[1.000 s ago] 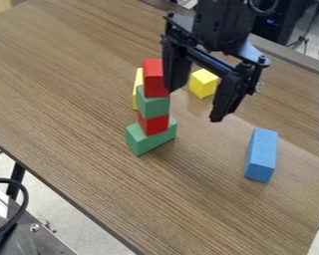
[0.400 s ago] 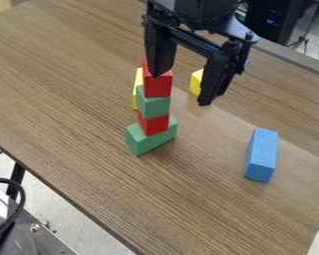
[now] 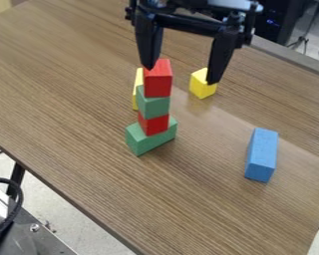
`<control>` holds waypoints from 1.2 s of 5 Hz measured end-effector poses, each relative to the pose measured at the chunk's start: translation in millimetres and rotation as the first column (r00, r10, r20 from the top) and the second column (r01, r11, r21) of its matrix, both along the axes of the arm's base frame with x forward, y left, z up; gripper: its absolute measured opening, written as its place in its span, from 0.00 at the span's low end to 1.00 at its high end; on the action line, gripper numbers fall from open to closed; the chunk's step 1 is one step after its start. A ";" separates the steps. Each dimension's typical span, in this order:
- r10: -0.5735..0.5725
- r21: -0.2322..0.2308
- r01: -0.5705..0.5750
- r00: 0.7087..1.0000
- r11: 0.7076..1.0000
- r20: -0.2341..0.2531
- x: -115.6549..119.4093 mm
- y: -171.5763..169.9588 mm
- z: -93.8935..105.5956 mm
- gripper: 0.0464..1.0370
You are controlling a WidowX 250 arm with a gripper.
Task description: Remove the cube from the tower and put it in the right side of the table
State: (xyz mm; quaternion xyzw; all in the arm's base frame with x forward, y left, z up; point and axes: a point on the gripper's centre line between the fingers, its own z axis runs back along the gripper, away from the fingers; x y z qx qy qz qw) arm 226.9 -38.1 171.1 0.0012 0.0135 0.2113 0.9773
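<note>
The black gripper [image 3: 181, 75] hangs open at the top of the camera view, its fingers wide apart. Its left fingertip is at the upper left edge of the red cube [image 3: 157, 78] that tops the tower; whether they touch I cannot tell. The right fingertip shows in front of the yellow block. Under the red cube the tower has a green block [image 3: 153, 105], a smaller red block [image 3: 154, 124] and a wide green block [image 3: 151, 140] on the wooden table [image 3: 209, 199]. Nothing is held between the fingers.
A yellow block [image 3: 201, 85] sits behind and right of the tower. Another yellow block [image 3: 137, 89] stands close behind the tower's left side. A long blue block [image 3: 261, 155] lies toward the table's right edge.
The gripper has moved up and to the left in the view and turned a little, uncovering more of the top red cube. The blocks have stayed where they were.
</note>
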 end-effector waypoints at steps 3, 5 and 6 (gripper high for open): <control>0.312 0.166 -0.282 0.929 0.945 -0.197 18.8 -17.7 -12.2 0.96; 0.269 0.125 -0.247 0.938 0.961 -0.216 -4.3 -0.6 2.3 0.96; 0.256 0.103 -0.240 0.949 0.965 -0.182 -5.5 2.4 5.4 0.96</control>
